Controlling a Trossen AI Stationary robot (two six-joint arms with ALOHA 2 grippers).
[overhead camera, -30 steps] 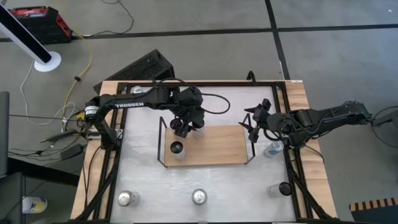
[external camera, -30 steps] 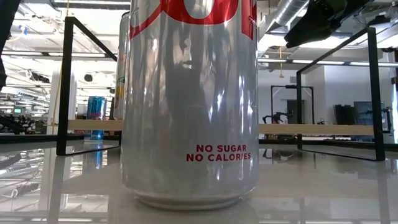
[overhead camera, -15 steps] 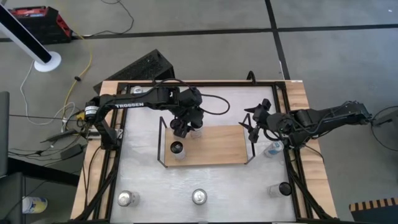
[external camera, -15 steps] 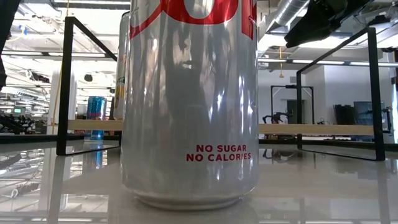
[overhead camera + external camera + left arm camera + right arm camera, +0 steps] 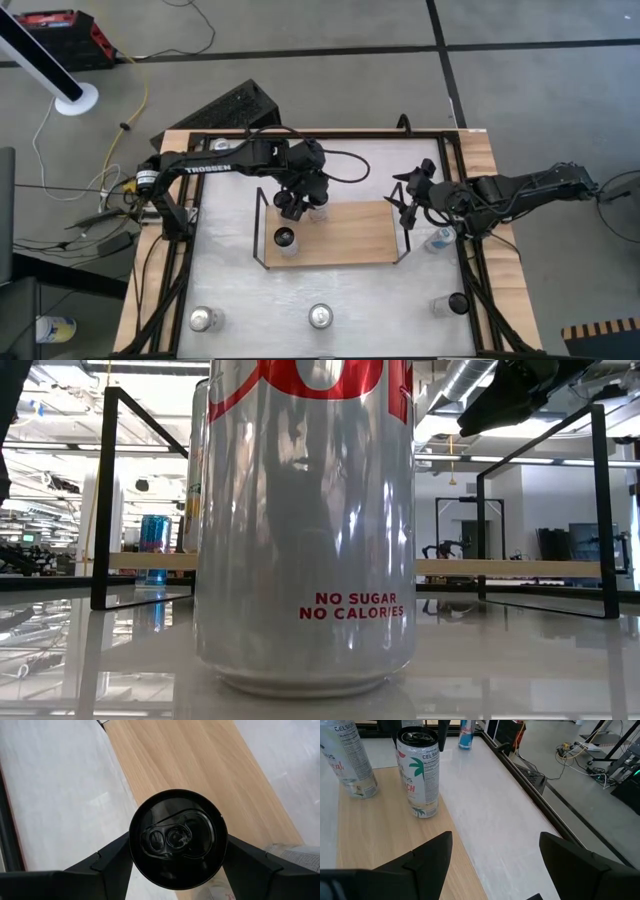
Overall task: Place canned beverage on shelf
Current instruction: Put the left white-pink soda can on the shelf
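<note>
Now the left tool [image 5: 293,203] sits over the shelf's [image 5: 355,235] back left corner, fingers either side of a black-topped can [image 5: 176,838], pinching it or barely off it, hard to call. Another can [image 5: 285,238] stands just in front. Bare board opens rightward. The right tool [image 5: 403,198] waits spread by the right rail.

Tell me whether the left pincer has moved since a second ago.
No. In the high view the left pincer sits over the same corner of the shelf.
</note>
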